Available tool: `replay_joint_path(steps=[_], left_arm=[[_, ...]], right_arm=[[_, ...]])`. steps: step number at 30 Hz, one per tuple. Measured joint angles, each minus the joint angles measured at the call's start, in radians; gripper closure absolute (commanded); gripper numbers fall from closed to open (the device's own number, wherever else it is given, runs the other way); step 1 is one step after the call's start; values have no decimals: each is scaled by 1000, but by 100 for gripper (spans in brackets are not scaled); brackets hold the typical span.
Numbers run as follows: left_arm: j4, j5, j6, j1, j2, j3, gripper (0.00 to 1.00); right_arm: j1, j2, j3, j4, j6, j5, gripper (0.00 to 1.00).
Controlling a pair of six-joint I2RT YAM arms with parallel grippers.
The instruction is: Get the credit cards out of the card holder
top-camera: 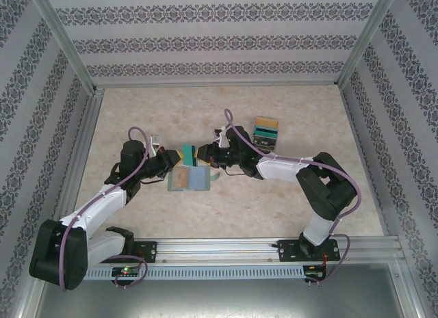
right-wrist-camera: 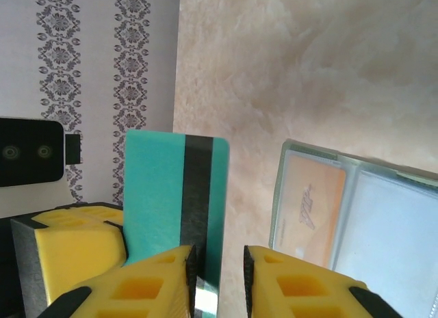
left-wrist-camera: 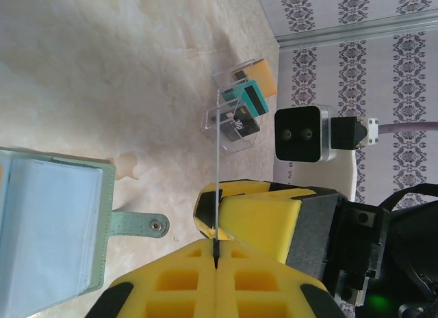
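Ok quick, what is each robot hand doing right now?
Left gripper: shut on the teal card.
Right gripper: part open, the teal card between its fingers.

Beige marbled tabletop [top-camera: 308,113], clear plastic stand [left-wrist-camera: 239,144] on it, damask-patterned walls [top-camera: 205,44], aluminium rail [top-camera: 239,248]

Materials up close.
Your teal card [right-wrist-camera: 171,195] looks smooth plastic; the card holder [left-wrist-camera: 61,229] seems grained faux leather.
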Motion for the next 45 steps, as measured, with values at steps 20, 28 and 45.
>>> replay_joint_path(steps=[20, 28, 45], left_arm=[[19, 3, -5, 7, 45, 6, 50], [-72, -1, 58, 13, 10, 58, 0], [-271, -11, 171, 13, -85, 115, 1]], right_arm=[[-29, 0, -8, 113, 48, -58, 100], [-99, -85, 17, -158, -172, -53, 100], [-233, -199, 328, -925, -1115, 206, 100]])
